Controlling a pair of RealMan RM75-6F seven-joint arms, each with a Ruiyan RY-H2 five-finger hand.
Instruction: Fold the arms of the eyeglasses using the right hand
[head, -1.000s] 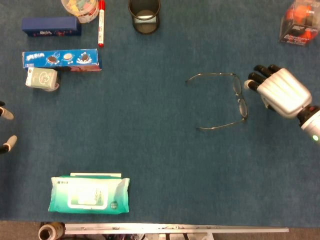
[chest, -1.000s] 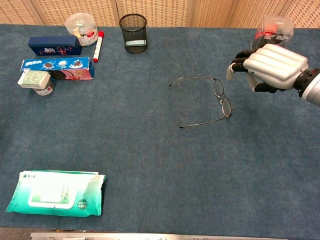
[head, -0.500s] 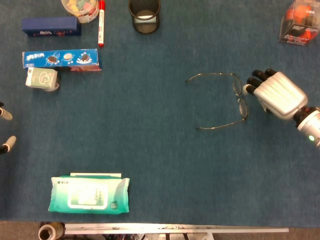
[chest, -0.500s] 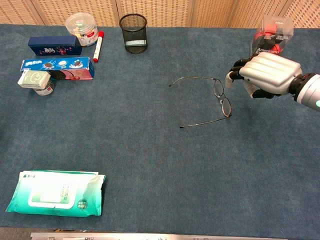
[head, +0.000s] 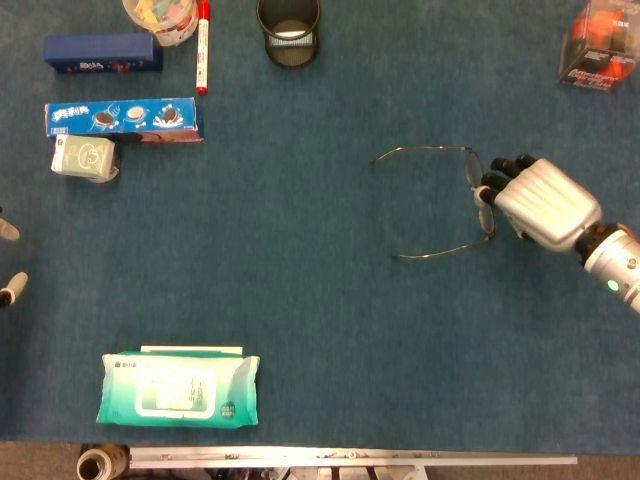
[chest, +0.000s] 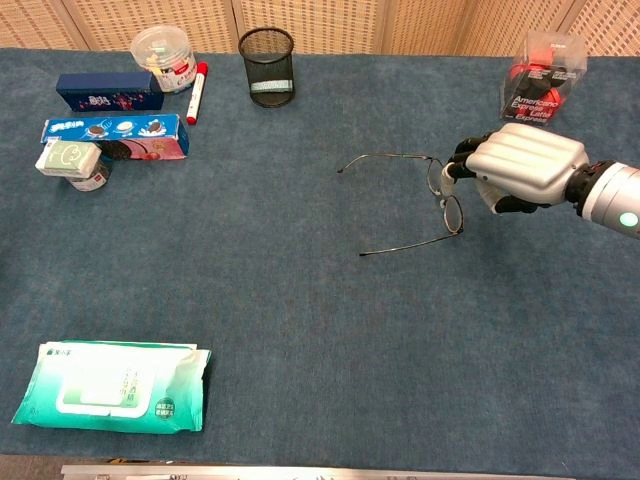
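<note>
Eyeglasses (head: 447, 203) lie arms-open beside the right hand (head: 537, 201), its curled fingers grasping nothing; a white item sits inside the mesh cup (head: 289, 30).

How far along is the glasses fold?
Nothing folded yet: both arms of the eyeglasses lie open on the table. In hand: the right hand is at the lens end; whether it touches is unclear. Left: fold both arms.
</note>
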